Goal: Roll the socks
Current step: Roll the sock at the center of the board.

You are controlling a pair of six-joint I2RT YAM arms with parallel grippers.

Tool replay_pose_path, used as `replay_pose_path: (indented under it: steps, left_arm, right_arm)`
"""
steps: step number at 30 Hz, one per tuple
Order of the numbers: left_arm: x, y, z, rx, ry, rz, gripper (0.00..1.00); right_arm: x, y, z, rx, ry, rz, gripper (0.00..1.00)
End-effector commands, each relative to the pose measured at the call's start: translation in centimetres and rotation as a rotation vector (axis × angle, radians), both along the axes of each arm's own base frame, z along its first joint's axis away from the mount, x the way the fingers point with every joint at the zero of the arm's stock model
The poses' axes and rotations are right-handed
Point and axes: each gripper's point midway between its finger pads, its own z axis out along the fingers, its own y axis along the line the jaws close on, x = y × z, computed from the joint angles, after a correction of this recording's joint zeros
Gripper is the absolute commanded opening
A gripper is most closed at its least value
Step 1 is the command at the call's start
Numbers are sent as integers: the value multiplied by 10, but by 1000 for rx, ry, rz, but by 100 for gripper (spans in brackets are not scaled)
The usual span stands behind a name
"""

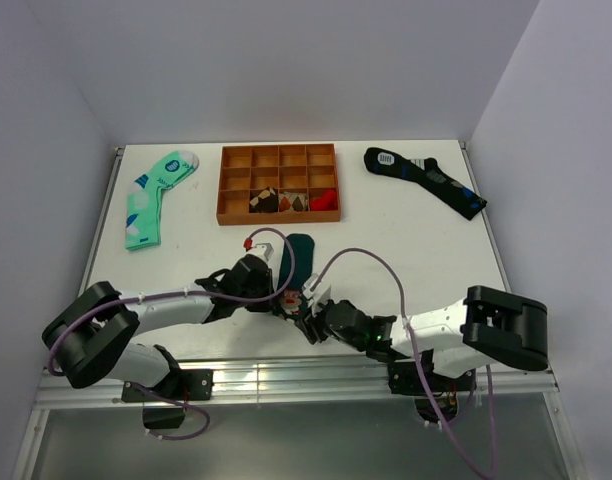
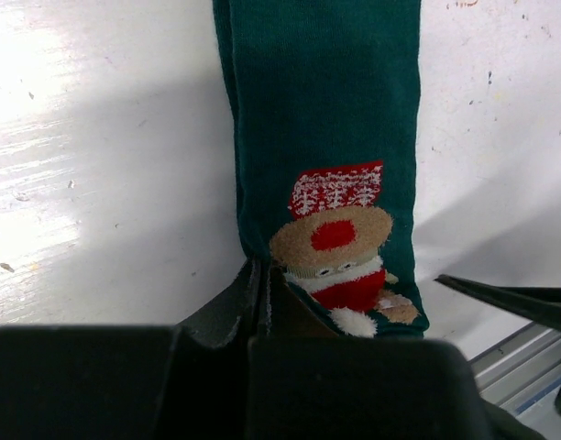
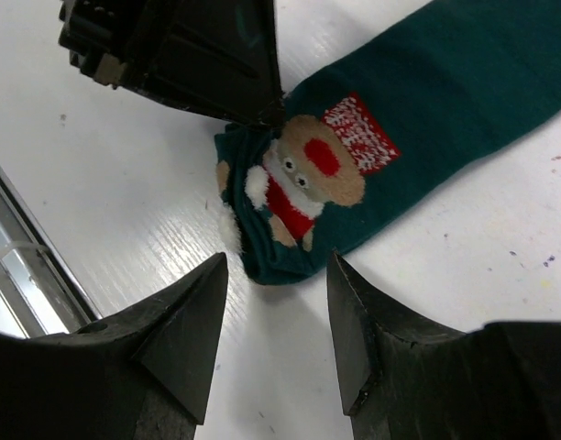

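Socks [image 3: 445,110] lie end-clamped in left pincer [image 3: 268,112], right pincer [image 3: 277,266] gaping empty just beside.

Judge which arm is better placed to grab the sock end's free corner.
Right, likely: right fingers open, facing the socks' free corner; left fingers shut on the other corner.

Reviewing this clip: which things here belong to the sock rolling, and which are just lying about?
Job: dark teal-green fabric socks; left gripper pinching them; open right gripper.
Lying about: mint-green patterned sock; black blue-patched sock; orange compartment tray.
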Motion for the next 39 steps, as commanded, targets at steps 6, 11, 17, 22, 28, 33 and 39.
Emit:
replay_pose_path:
  steps: [6, 11, 17, 22, 28, 33, 39]
  left_arm:
    - [-2, 4, -6, 44, 30, -30, 0]
    - [-1, 4, -5, 45, 30, -30, 0]
    - [0, 5, -6, 50, 32, -32, 0]
    - [1, 5, -7, 52, 35, -29, 0]
    - [1, 5, -8, 53, 36, -29, 0]
    - [1, 5, -8, 54, 35, -30, 0]
    - [-1, 3, -9, 44, 45, -40, 0]
  right_arm:
    - [6, 17, 6, -45, -64, -12, 55]
    - [8, 16, 2, -69, -70, -17, 54]
    - [8, 19, -3, -93, -77, -15, 52]
    - [9, 20, -4, -100, -85, -28, 52]
    - [11, 18, -1, -93, -97, -44, 50]
    - [12, 21, -1, -92, -95, -49, 44]
    - [13, 23, 3, -56, -75, -59, 26]
